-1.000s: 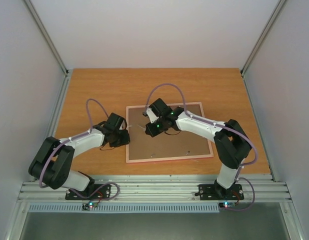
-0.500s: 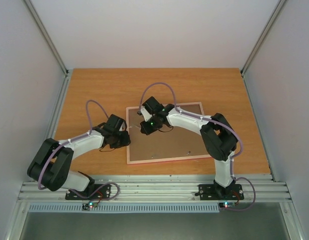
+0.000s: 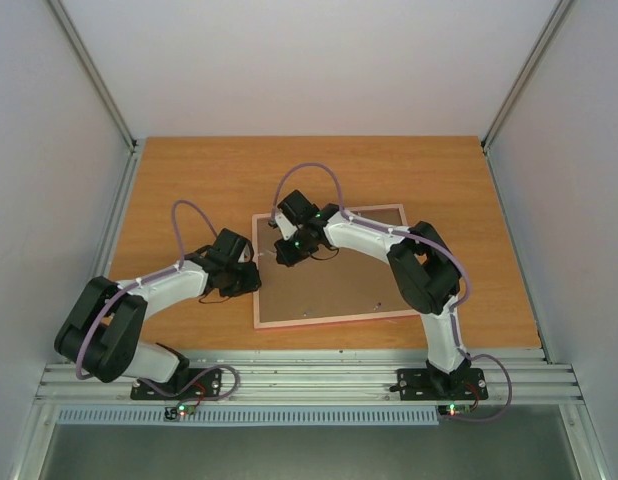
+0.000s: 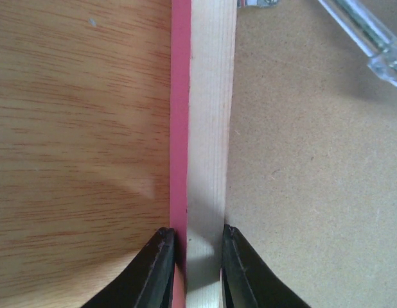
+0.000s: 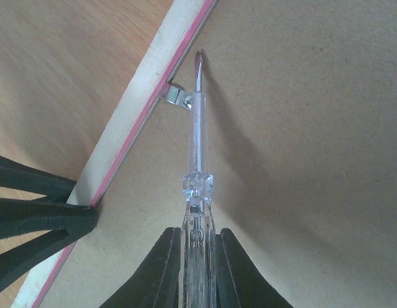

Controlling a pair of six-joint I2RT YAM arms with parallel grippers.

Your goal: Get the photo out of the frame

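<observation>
Top view: one orange wooden table [image 3: 189, 180] stands within white walls. One frame [image 3: 329, 285] lies back-up near its middle, brown board showing, the photo hidden beneath.
Left wrist: the left gripper [image 4: 192, 234] is clamped on the frame's pink-edged left rail.
Right wrist: the right gripper [image 5: 198, 234] pinches one clear screwdriver [image 5: 196, 141], its tip beside one metal tab [image 5: 179, 96] and its handle cut off
</observation>
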